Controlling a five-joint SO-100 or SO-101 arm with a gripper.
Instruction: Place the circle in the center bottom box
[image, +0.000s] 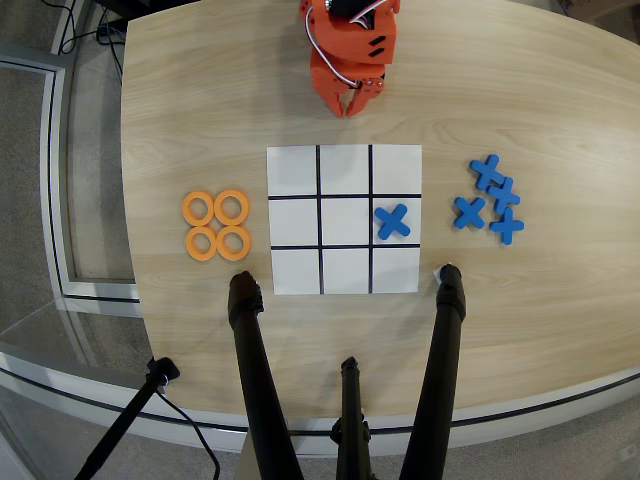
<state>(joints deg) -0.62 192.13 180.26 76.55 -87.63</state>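
Pale wood makes up the table, seen from overhead, with a white nine-cell grid laid at its middle. An orange arm sits folded at the top edge, its gripper pointing down toward the grid; whether the jaws are parted or closed I cannot tell from this angle, but nothing is in them. Black tripod legs reach in from the bottom.

Four rings lie in a tight square left of the grid, touching one another. Four blue crosses bunch on the right, and a fifth cross already occupies the middle cell of the right column.

The target cell is the middle one of the row nearest the arm's base, and it is empty. Nothing has been picked yet.

The risks, as I judge them:
- Rings packed this closely mean a finger coming down on one may nudge or drag a neighbour.
- A flat ring offers little to pinch, so it may slip on the carry.
- Taking the far-edge middle cell for the target would misplace it.
- A careless release could leave the ring straddling a black line.
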